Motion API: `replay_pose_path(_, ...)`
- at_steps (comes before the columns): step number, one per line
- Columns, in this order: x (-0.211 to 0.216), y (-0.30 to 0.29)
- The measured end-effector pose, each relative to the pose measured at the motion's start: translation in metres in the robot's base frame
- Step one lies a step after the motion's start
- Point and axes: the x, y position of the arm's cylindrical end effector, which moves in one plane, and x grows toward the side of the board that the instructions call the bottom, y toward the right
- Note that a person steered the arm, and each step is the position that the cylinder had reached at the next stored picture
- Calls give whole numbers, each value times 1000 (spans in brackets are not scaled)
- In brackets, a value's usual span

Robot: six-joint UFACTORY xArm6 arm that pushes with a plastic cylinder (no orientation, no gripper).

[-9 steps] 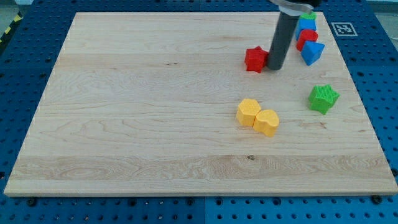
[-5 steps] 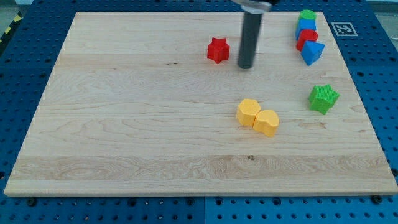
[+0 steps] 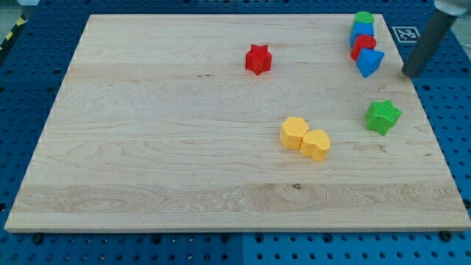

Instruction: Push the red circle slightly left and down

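Observation:
The red circle point(image 3: 360, 45) sits near the board's top right corner in a tight column of blocks. Above it are a green block point(image 3: 363, 18) and a blue block point(image 3: 363, 31); a blue triangle point(image 3: 370, 62) touches it below. My tip point(image 3: 409, 74) is at the view's right, just off the board's right edge, right of and slightly below the blue triangle. It touches no block.
A red star point(image 3: 257, 59) lies left of the column at the upper middle. A green star point(image 3: 383, 116) lies below the column near the right edge. Two yellow blocks point(image 3: 305, 138) touch each other at the centre right. The wooden board point(image 3: 147, 147) lies on a blue pegboard.
The red star was pushed left from beside my tip. My tip then left it and swung right, past the column of blocks, to beyond the board's right edge.

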Motion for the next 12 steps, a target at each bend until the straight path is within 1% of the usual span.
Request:
replay_pose_path(1, -29, -9)
replay_pose_path(2, -30, -9)
replay_pose_path(3, -51, -11)
replay_pose_path(4, -55, -20)
replay_pose_path(5, -51, -27)
replay_pose_path(7, -48, -91)
replay_pose_path(8, -45, -109)
replay_pose_path(9, -42, -110)
replay_pose_path(11, -18, -107)
replay_pose_path(12, -9, -95)
